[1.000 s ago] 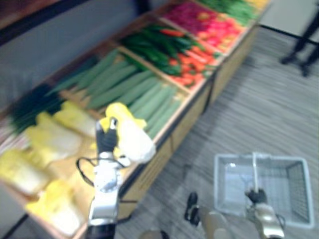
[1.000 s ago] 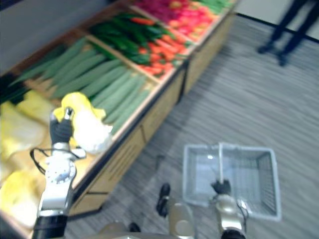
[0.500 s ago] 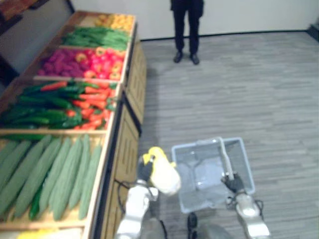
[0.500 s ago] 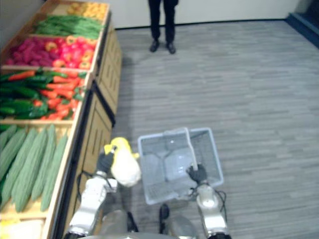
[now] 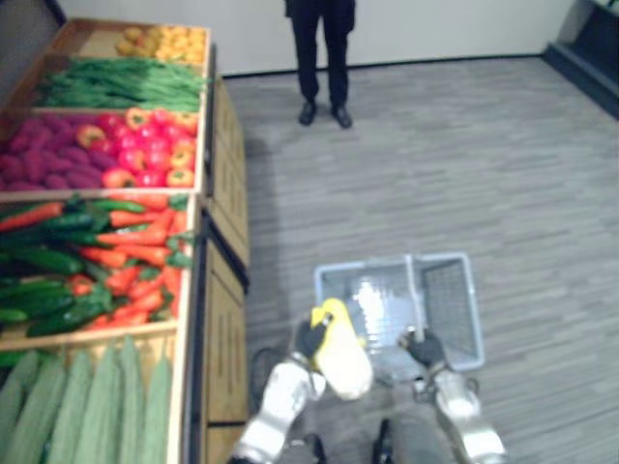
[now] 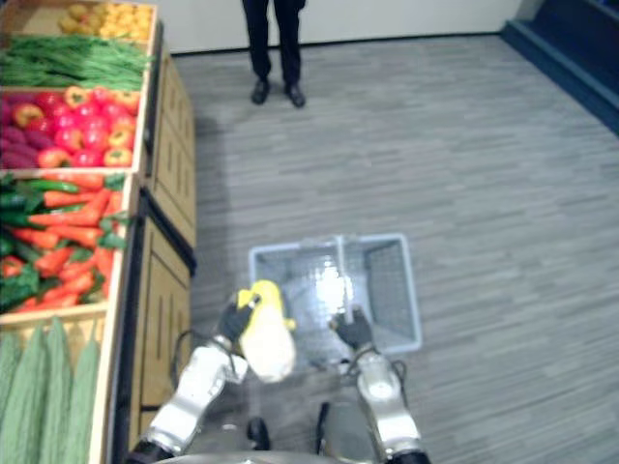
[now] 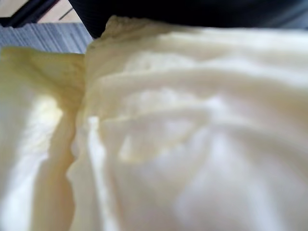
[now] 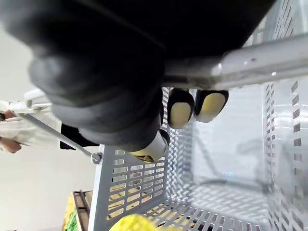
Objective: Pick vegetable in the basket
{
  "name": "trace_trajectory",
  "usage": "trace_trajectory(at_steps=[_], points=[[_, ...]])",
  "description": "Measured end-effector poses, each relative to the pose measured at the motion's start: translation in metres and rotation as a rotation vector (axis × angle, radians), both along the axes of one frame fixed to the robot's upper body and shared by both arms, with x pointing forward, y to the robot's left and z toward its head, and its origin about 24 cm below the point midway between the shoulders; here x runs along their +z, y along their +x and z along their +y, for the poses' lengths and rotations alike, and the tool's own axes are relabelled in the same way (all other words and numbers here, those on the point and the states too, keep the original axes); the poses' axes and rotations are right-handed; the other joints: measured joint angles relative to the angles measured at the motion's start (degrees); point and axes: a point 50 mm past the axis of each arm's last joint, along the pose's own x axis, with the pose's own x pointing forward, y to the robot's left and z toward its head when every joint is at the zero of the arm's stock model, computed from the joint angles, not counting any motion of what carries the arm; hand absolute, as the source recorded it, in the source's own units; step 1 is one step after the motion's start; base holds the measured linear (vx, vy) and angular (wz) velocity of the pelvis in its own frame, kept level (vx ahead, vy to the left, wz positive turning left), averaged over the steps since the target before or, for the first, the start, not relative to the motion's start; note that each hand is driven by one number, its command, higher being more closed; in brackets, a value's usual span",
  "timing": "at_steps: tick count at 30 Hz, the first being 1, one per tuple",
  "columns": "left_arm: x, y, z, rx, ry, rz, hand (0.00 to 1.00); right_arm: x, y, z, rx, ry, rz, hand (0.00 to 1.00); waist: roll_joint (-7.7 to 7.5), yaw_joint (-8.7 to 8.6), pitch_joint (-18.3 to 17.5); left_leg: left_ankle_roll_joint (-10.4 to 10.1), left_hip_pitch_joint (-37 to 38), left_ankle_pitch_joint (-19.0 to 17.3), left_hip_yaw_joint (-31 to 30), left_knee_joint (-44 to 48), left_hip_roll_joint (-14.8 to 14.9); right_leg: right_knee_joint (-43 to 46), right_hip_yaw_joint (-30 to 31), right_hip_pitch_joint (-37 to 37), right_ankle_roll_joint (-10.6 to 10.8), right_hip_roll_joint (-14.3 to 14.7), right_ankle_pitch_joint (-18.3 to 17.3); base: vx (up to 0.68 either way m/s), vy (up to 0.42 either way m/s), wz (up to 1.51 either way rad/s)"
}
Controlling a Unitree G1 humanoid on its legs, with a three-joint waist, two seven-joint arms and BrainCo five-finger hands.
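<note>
Right at the basket's (image 5: 451,307) left rim, your left hand (image 5: 311,338) grips the cabbage (image 5: 342,360), raised so it can drop in; your right hand (image 5: 424,348) is wrapped round the handle (image 5: 411,295), carrying it.

Wooden produce stand (image 5: 224,193) ran along one side, its top split into compartments by wooden dividers and its side made of panelled fronts with dark edging. Grey striped floor (image 5: 503,193) lay beside the stand. Pale wall (image 5: 435,24) with dark skirting stood beyond the stand's far end. Dark blue raised edge (image 6: 566,53) lay across the floor, well apart from the stand.
</note>
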Motion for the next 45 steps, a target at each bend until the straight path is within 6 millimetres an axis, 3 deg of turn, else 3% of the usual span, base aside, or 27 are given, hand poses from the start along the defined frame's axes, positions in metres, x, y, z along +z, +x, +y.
trace_trajectory(at_steps=[1, 2, 3, 5, 7, 8, 9, 10, 12, 13, 14, 16, 18, 21, 22, 23, 24, 25, 27, 29, 31, 34, 37, 39, 42, 44, 45], points=[[-0.002, 0.004, -0.001, -0.019, 0.02, 0.006, 1.0, 0.004, 0.002, 0.005, 0.022, 0.016, -0.02, 1.0, -0.38, 0.14, 0.2, -0.8, -0.2, -0.9, -0.1, 0.0, 0.4, -5.9, 0.4, -0.6, 0.3, 0.0, 0.6, 0.23, -0.175, -0.08], [-0.006, 0.007, -0.001, -0.042, 0.047, 0.024, 1.0, 0.007, 0.005, 0.011, 0.047, 0.037, -0.035, 1.0, -0.95, -0.01, 0.1, -2.0, -0.4, -1.8, -0.2, 0.4, 1.1, -14.9, 1.1, -0.6, 0.0, -0.1, 3.9, 0.26, -0.24, -0.01], [-0.008, 0.009, -0.003, -0.063, 0.066, 0.034, 1.0, 0.009, 0.006, 0.015, 0.064, 0.057, -0.04, 1.0, -0.91, -0.75, 0.2, -3.7, -0.8, -3.3, -1.0, 1.8, 2.3, -19.2, 0.2, 0.6, 0.2, 0.4, 11.8, 0.28, -0.264, 0.05], [-0.007, 0.012, -0.011, -0.099, 0.077, 0.025, 1.0, 0.012, 0.007, 0.021, 0.104, 0.068, -0.05, 1.0, 0.87, -1.29, 0.4, -5.4, -0.8, -4.2, -1.0, 2.0, 5.4, -19.7, -1.4, 1.4, -1.0, 3.4, 12.9, 0.38, -0.333, -0.07], [-0.004, 0.017, -0.019, -0.14, 0.105, 0.005, 1.0, 0.013, 0.006, 0.023, 0.118, 0.085, -0.053, 1.0, 1.23, -1.64, 0.6, -6.5, 0.8, -3.9, -0.3, 0.8, 7.1, -17.3, -1.7, 1.2, -2.4, 5.0, 10.6, 0.28, -0.218, -0.17], [-0.002, 0.019, -0.024, -0.152, 0.102, 0.0, 0.0, 0.012, 0.004, 0.025, 0.135, 0.082, -0.047, 1.0, 1.23, -1.66, 0.6, -6.7, 1.5, -3.8, 0.5, 2.0, 8.0, -16.2, -1.8, 1.7, -2.9, 5.8, 9.3, 0.21, -0.135, -0.09], [-0.001, 0.02, -0.028, -0.155, 0.092, -0.004, 0.0, 0.011, 0.003, 0.026, 0.14, 0.08, -0.044, 1.0, 1.17, -1.79, 0.6, -6.9, 1.1, -4.0, 0.4, 4.0, 8.4, -16.2, -1.8, 2.4, -3.0, 6.0, 8.6, 0.31, -0.196, -0.04], [-0.002, 0.02, -0.03, -0.158, 0.101, -0.005, 0.0, 0.009, 0.0, 0.026, 0.146, 0.083, -0.031, 1.0, 1.18, -1.7, 0.6, -7.5, -0.8, -4.6, 0.2, 11.3, 9.6, -17.5, -2.0, 4.6, -3.2, 6.4, 7.5, 0.25, -0.15, 0.02], [-0.007, 0.018, -0.027, -0.144, 0.111, 0.014, 0.0, 0.008, -0.001, 0.026, 0.164, 0.079, -0.026, 1.0, 1.96, -1.6, 1.1, -6.5, -6.7, -3.9, -0.5, 28.4, 13.2, -20.7, -1.9, 9.1, -3.6, 7.8, 7.3, 0.23, -0.097, -0.03], [-0.008, 0.019, -0.025, -0.123, 0.11, 0.023, 0.0, 0.009, -0.002, 0.026, 0.188, 0.073, -0.028, 1.0, 2.84, -1.37, 2.0, -6.6, -12.2, -4.0, -3.7, 41.5, 15.6, -22.5, -1.4, 12.8, -4.3, 8.9, 6.9, 0.21, -0.006, -0.19], [-0.009, 0.02, -0.022, -0.099, 0.116, 0.024, 0.0, 0.011, -0.001, 0.027, 0.195, 0.075, -0.034, 1.0, 2.72, -0.95, 2.2, -6.4, -14.6, -5.2, -4.6, 44.6, 15.5, -23.5, -0.6, 14.3, -4.6, 8.9, 6.7, 0.21, 0.015, -0.27], [-0.008, 0.024, -0.013, -0.04, 0.127, 0.018, 0.0, 0.018, 0.0, 0.033, 0.216, 0.083, -0.063, 1.0, 1.94, 0.0, 2.7, -5.8, -18.3, -6.4, -4.4, 42.3, 13.5, -26.4, 1.1, 16.7, -4.8, 8.0, 6.5, 0.26, 0.077, -0.43], [-0.005, 0.028, -0.007, 0.018, 0.127, -0.002, 0.0, 0.024, 0.001, 0.036, 0.23, 0.091, -0.085, 1.0, 0.79, 0.58, 3.2, -5.3, -20.5, -6.1, -3.5, 32.0, 9.9, -29.0, 2.6, 18.3, -4.5, 6.2, 6.4, 0.26, 0.136, -0.42], [0.0, 0.032, -0.004, 0.079, 0.122, -0.029, 0.0, 0.024, -0.001, 0.027, 0.216, 0.085, -0.09, 1.0, 1.2, 0.77, 2.9, -4.1, -20.9, 1.9, 3.9, 10.3, 6.5, -30.9, 2.3, 21.0, 0.4, 3.0, 6.0, 0.3, 0.213, -0.08], [0.003, 0.033, -0.005, 0.095, 0.106, -0.043, 0.0, 0.021, -0.003, 0.021, 0.197, 0.085, -0.077, 1.0, 1.4, 1.11, 2.8, -2.3, -20.4, 6.3, 7.8, 7.7, 6.6, -30.9, 1.1, 22.3, 1.9, 2.3, 5.2, 0.48, 0.315, 0.25], [0.008, 0.034, -0.006, 0.104, 0.101, -0.066, 0.0, 0.017, -0.006, 0.011, 0.154, 0.08, -0.058, 1.0, 0.25, 1.71, 2.5, 2.2, -19.8, 8.8, 12.1, 7.6, 5.2, -30.7, -1.2, 23.4, 3.1, 0.3, 4.7, 0.49, 0.323, 0.51], [0.011, 0.035, -0.006, 0.108, 0.102, -0.084, 0.0, 0.014, -0.009, 0.006, 0.122, 0.085, -0.046, 1.0, -0.5, 1.42, 2.0, 3.9, -20.2, 8.9, 14.9, 8.8, 3.9, -30.5, -3.6, 23.5, 3.9, -1.5, 5.2, 0.62, 0.429, 0.8], [0.021, 0.036, -0.006, 0.108, 0.093, -0.129, 0.0, 0.01, -0.013, -0.001, 0.102, 0.077, -0.023, 1.0, -0.74, 1.55, 1.9, 7.7, -20.2, 6.3, 15.9, 10.6, 2.0, -29.4, -5.7, 24.7, 5.3, -3.1, 6.0, 0.41, 0.308, 0.84], [0.022, 0.034, -0.003, 0.133, 0.083, -0.134, 0.0, 0.004, -0.018, -0.004, 0.08, 0.078, 0.017, 1.0, -0.98, 1.7, 1.7, 9.2, -17.2, 4.1, 15.9, 10.0, -0.7, -24.8, -6.3, 26.1, 7.0, -5.3, 7.0, 0.37, 0.267, 0.69], [0.017, 0.029, 0.004, 0.154, 0.09, -0.114, 0.0, -0.002, -0.023, -0.007, 0.068, 0.086, 0.049, 1.0, -0.95, 1.7, 1.6, 8.6, -13.5, 2.1, 15.0, 8.9, -2.1, -15.9, -6.6, 25.5, 7.9, -6.9, 7.8, 0.42, 0.274, 0.54], [0.009, 0.023, 0.01, 0.145, 0.121, -0.083, 0.0, -0.011, -0.035, -0.006, 0.062, 0.114, 0.099, 1.0, -1.36, 1.09, 0.5, 6.9, -8.4, -0.6, 9.8, 5.1, -4.5, 7.0, -4.5, 17.7, 7.0, -10.5, 10.0, 0.42, 0.169, 0.74], [0.001, 0.015, 0.017, 0.149, 0.165, -0.052, 0.0, -0.021, -0.043, -0.003, 0.055, 0.155, 0.152, 1.0, -1.04, -0.2, 0.1, 6.8, -4.3, -0.7, 5.1, 3.0, -5.2, 19.7, -1.7, 9.6, 3.8, -10.3, 6.0, 0.26, 0.024, 0.87], [-0.005, 0.01, 0.02, 0.149, 0.184, -0.033, 0.0, -0.029, -0.054, -0.01, 0.017, 0.158, 0.193, 1.0, -0.35, -1.09, -0.8, 6.3, -2.6, -1.0, -1.2, 1.9, -5.3, 13.9, -0.6, 4.9, 2.9, -8.4, 1.9, 0.26, -0.083, 1.1], [-0.007, 0.007, 0.02, 0.142, 0.185, -0.025, 0.0, -0.035, -0.056, -0.025, -0.059, 0.146, 0.215, 1.0, 0.59, -1.73, -1.4, 5.1, -2.6, -1.0, -7.6, 1.9, -4.8, 2.7, 4.0, 2.6, 2.7, -4.4, 1.0, 0.23, -0.2, 1.46], [-0.011, 0.0, 0.02, 0.146, 0.177, -0.013, 0.0, -0.05, -0.059, -0.057, -0.237, 0.108, 0.254, 1.0, 2.44, -1.65, -2.6, 2.1, -2.8, -1.6, -18.1, 2.2, -2.7, -13.5, 19.4, 2.1, 4.4, 3.0, 2.4, 0.16, -0.302, 1.68], [-0.016, -0.007, 0.032, 0.182, 0.188, 0.007, 0.0, -0.063, -0.069, -0.079, -0.373, 0.044, 0.318, 1.0, 1.26, -1.37, -3.9, -0.1, -3.8, -3.1, -25.7, 2.8, -2.9, -20.5, 26.5, 3.0, 6.3, 3.0, 3.6, 0.15, -0.444, 2.07], [-0.021, -0.015, 0.046, 0.225, 0.202, 0.029, 0.0, -0.072, -0.078, -0.09, -0.439, 0.004, 0.367, 1.0, 0.21, -1.08, -4.6, -1.9, -3.7, -4.3, -28.6, 3.4, -2.9, -19.4, 26.3, 3.4, 7.3, 2.4, 7.1, 0.2, -0.633, 1.87]])
